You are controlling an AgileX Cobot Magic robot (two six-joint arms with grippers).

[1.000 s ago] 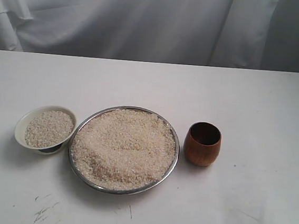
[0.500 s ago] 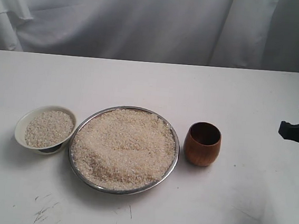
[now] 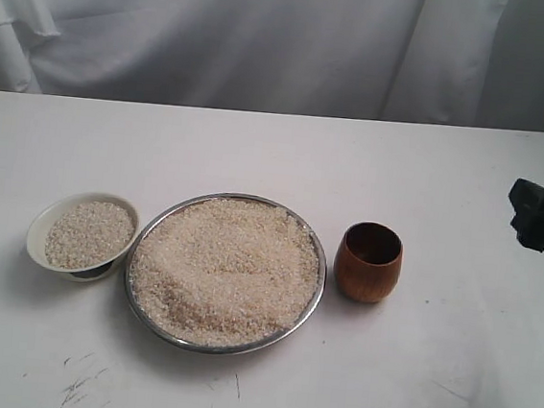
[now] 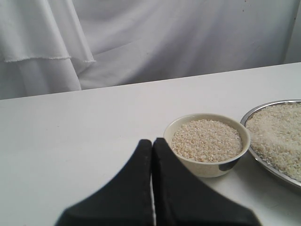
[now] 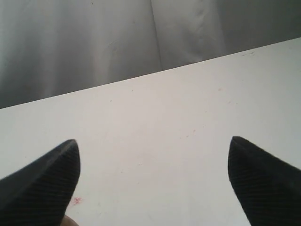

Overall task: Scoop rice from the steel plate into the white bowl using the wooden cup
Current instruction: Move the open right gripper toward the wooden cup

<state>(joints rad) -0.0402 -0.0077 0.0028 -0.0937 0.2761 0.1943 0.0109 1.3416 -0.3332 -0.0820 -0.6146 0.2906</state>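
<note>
On the surface (image 3: pixel 429 373), one steel plate (image 3: pixel 289 332), one white bowl (image 3: pixel 38 230), one wooden cup (image 3: pixel 368 271), left end effector (image 4: pixel 152 140) clenched, right end effector (image 5: pixel 153 140) released

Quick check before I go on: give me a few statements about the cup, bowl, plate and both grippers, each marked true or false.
1. The wooden cup stands upright on the table, free of both grippers. True.
2. The white bowl is empty. False: it already holds rice.
3. The right gripper is shut on the cup. False: it is open and holds nothing, off to the cup's right near the edge of the exterior view.
4. The left gripper is shut and empty. True.
5. The steel plate lies between the bowl and the cup. True.
</note>
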